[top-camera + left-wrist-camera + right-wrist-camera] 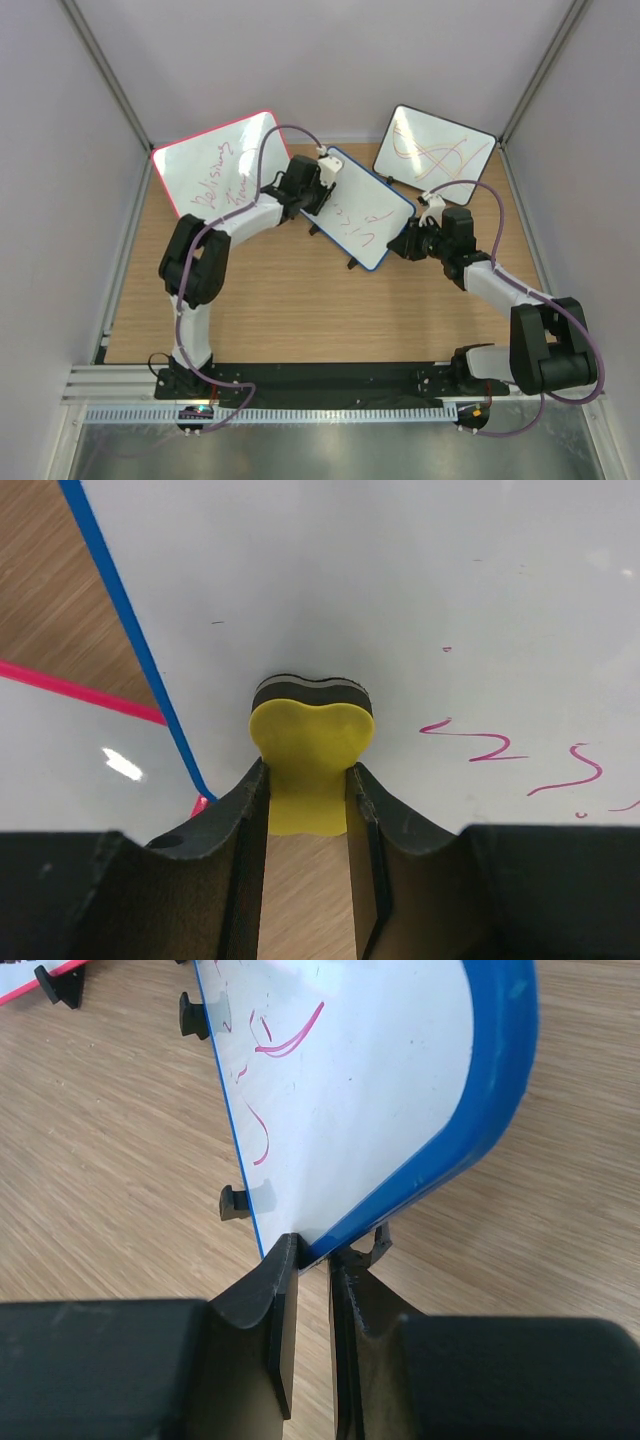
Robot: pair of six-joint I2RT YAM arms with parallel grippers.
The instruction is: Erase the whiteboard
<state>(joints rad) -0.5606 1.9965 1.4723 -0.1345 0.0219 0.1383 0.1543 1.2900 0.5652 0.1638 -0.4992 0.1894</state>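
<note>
Mid-table on the wooden table (300,310): blue-framed whiteboard (358,208), propped at a tilt on small black feet (232,1203), set between the two arms. Pinched at its near-right corner by the right gripper (313,1260), both fingers closed onto the blue rim.

Held in the left gripper (308,780): a yellow heart-shaped eraser (311,745) with a dark felt layer, clamped between the two fingers and pressed felt-first against the board's white face, close to its left edge. To the eraser's right, red handwriting (480,745) in loose squiggles, not readable as words. Clean white above and to the left of the eraser.

Behind on the left, just beside the blue frame, a pink-framed board (215,165) with red cursive, too small to read with certainty. At the far right, apart from the others, a black-framed board (440,148) scribbled over with orange and red loops, no words among them.
</note>
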